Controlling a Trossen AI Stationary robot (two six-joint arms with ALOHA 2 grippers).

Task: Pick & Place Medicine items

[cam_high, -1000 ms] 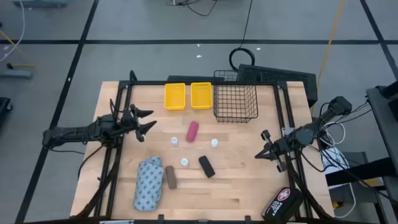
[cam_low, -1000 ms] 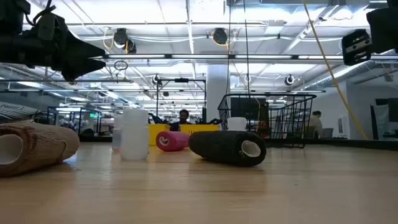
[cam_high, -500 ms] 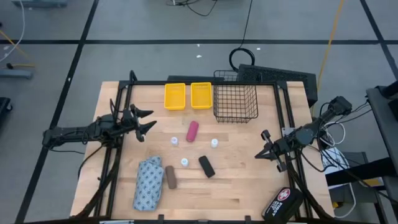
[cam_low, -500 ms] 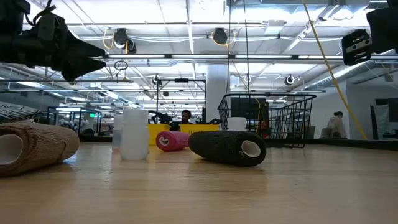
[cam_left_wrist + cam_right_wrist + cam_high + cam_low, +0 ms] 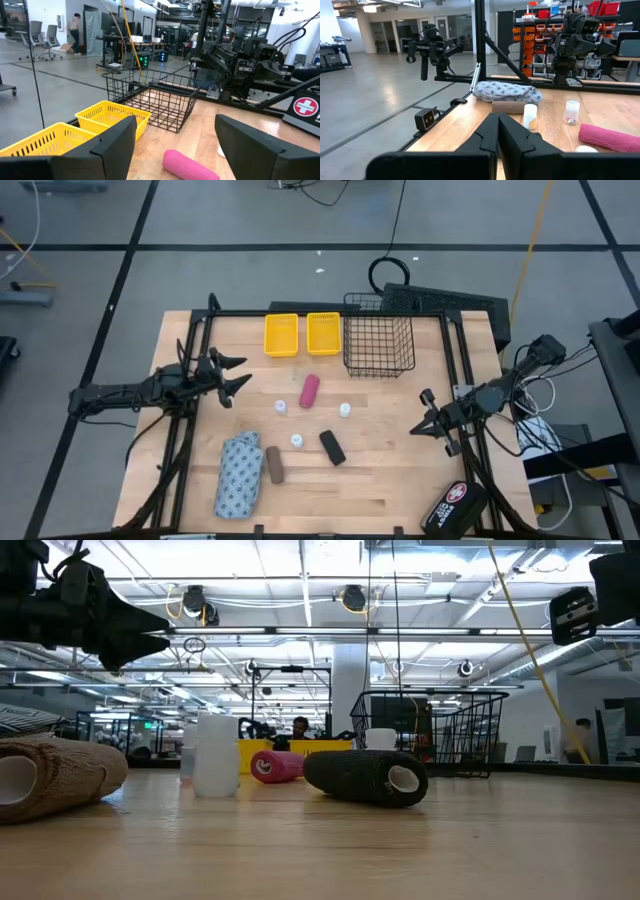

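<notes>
Magenta tube lying on table just before wire basket; likely light, stiff, rollable, best gripped across its middle. Left claw spread, empty, nearby; right claw clenched, empty.

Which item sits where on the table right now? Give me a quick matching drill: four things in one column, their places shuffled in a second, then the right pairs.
Things:
1. magenta tube
2. blue-white pouch
3. black roll
4. black case with the cross

Places:
A. at the table's near right corner, in front of the right tool
B. just in front of the yellow bins, mid-table
C. near the front edge, left of the brown roll
D. right of the nearest white bottle

Pairs: 1-B, 2-C, 3-D, 4-A
</notes>
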